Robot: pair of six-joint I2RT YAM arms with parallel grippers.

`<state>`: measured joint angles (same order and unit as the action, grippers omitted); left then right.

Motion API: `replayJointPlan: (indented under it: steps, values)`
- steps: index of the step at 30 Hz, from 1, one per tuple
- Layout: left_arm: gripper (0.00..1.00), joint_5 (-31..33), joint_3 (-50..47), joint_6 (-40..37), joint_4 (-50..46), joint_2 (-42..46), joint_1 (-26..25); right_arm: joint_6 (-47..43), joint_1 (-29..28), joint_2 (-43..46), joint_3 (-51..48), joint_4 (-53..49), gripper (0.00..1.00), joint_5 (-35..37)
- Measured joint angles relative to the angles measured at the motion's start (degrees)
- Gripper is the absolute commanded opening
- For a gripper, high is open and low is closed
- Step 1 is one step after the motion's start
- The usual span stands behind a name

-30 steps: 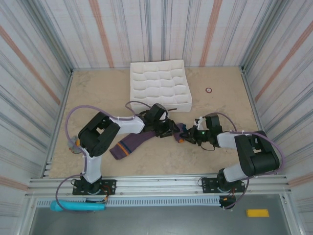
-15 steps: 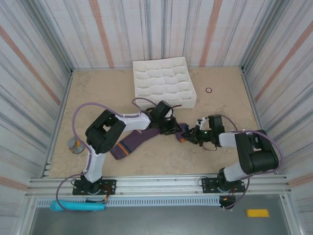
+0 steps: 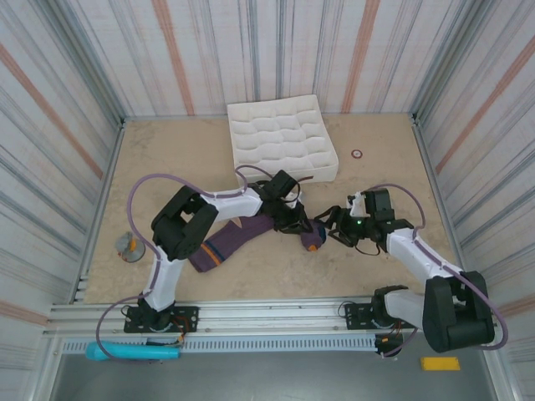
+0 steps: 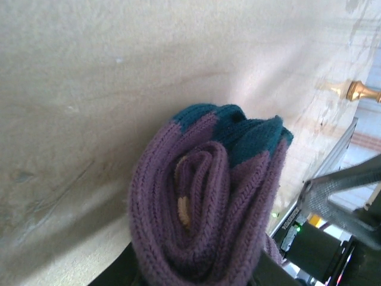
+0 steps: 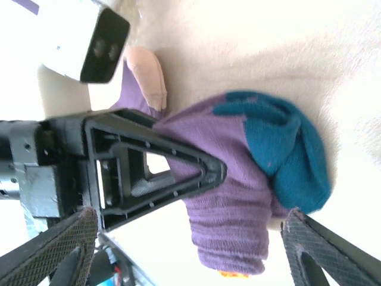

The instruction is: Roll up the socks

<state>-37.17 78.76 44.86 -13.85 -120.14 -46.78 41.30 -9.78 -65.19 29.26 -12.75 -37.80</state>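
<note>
Clamping the socks (image 4: 202,202), left gripper (image 3: 299,224); right gripper (image 5: 187,237) spread wide.

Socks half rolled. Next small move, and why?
Probably close the right gripper on the roll: it stands open facing it, the left gripper alone pinches it, and the striped tail lies unrolled. Then the left could regrip.

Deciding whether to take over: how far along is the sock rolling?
Done: one end is wound into a tight purple-and-teal roll. In hand: the left pincer clamps that roll, and the right pincer stands open beside it. Left: the striped length lies flat on the table, unrolled, and needs winding in.
</note>
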Motion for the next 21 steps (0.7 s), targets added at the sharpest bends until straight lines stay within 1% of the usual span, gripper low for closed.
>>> replayJointPlan:
  steps: [4,8,12,18,21]
  values:
    - [0.22,-1.25,0.0,-1.38,-0.96,-0.09,0.0,-2.49,-0.96,-1.16,0.22,-2.29,0.97,2.73]
    - [0.22,-1.38,-0.02,-1.36,-0.94,-0.09,0.0,-3.65,-5.2,-3.23,0.22,-3.15,0.98,6.29]
    - [0.22,-1.36,-0.48,-1.09,-0.33,-0.09,0.02,-4.02,-9.2,-5.68,0.22,-2.71,0.96,9.18]
    - [0.23,-1.79,-0.9,-0.81,0.63,-0.09,0.33,-4.33,-13.14,-7.48,0.72,-1.51,0.9,12.9]
    - [0.23,-1.68,-0.9,-0.42,0.83,-0.09,0.42,-4.35,-14.84,-8.46,1.55,-1.49,0.89,14.56]
